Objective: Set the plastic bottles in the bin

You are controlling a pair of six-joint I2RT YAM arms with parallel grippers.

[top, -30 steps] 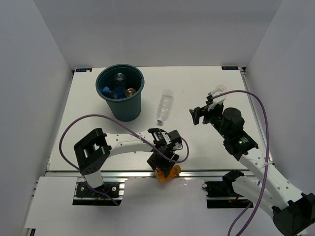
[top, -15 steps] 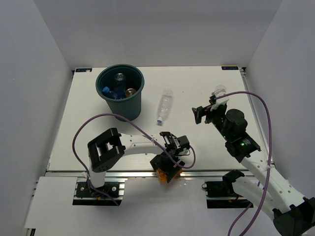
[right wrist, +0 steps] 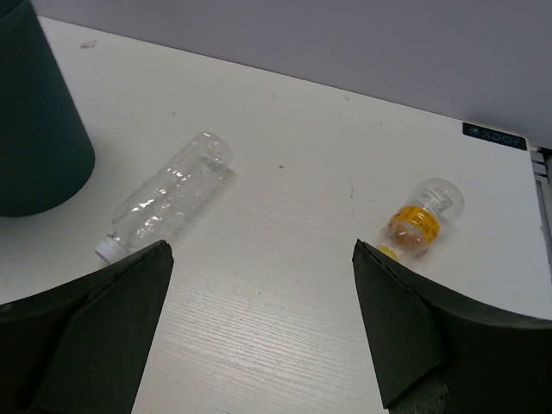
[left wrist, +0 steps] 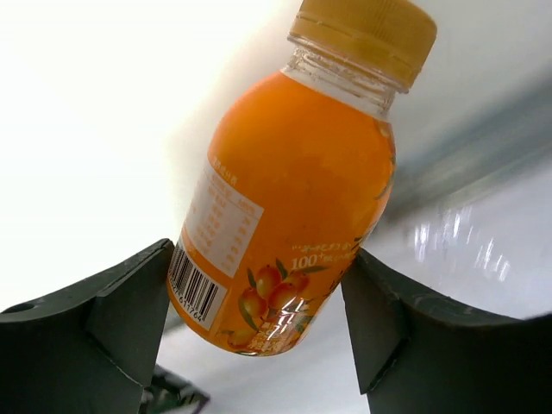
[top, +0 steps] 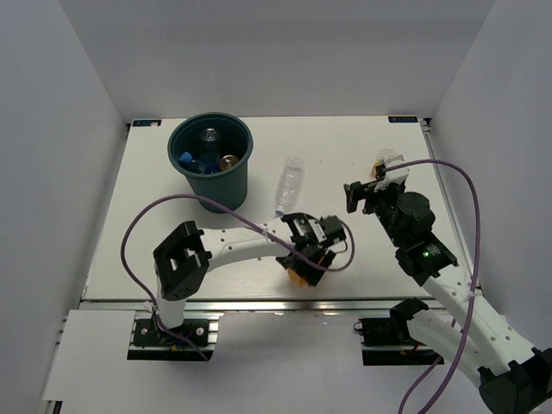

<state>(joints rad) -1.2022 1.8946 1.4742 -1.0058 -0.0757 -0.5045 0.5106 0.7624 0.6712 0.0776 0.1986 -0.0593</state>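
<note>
An orange bottle [left wrist: 285,198] with a yellow cap sits between the fingers of my left gripper [left wrist: 260,259], which is shut on its lower body; from above the orange bottle [top: 297,276] shows just under the left gripper [top: 308,257], near the table's front. The dark teal bin [top: 220,191] stands at the back left with several bottles [top: 210,148] inside. A plain clear bottle [top: 288,184] lies right of the bin. A small clear bottle with an orange band [right wrist: 420,220] lies at the far right. My right gripper [right wrist: 260,250] hangs open over bare table between the plain clear bottle [right wrist: 168,203] and that small one.
The bin's wall [right wrist: 34,138] fills the left edge of the right wrist view. A metal rail [top: 259,302] runs along the table's front edge just in front of the left gripper. White walls enclose the table on three sides. A purple cable [top: 172,207] loops over the left arm.
My left gripper has come in from the table's front edge with the orange bottle in it. The right gripper has drifted slightly toward the far right.
</note>
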